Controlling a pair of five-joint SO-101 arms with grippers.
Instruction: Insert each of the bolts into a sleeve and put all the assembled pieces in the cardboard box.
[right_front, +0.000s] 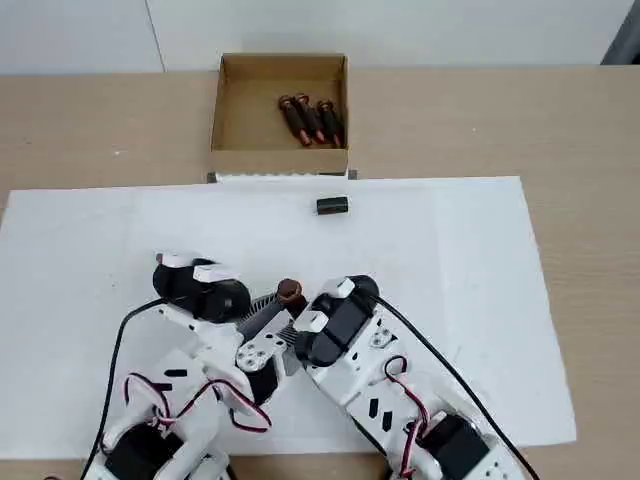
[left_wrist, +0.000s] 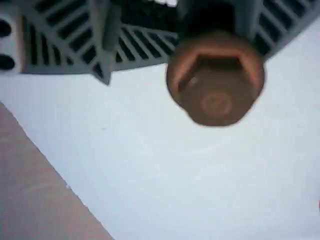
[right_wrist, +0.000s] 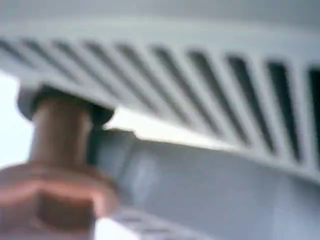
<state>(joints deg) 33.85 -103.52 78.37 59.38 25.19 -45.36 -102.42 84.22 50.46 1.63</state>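
Left end effector (right_front: 282, 302) low, gripping bolt (right_front: 289, 291)

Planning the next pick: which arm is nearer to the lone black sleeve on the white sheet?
Right. The right arm sits almost straight below the sleeve in the high view; the left arm is farther off sideways.

wooden table (right_front: 580, 120), white sheet (right_front: 450, 300), cardboard box (right_front: 280, 160)
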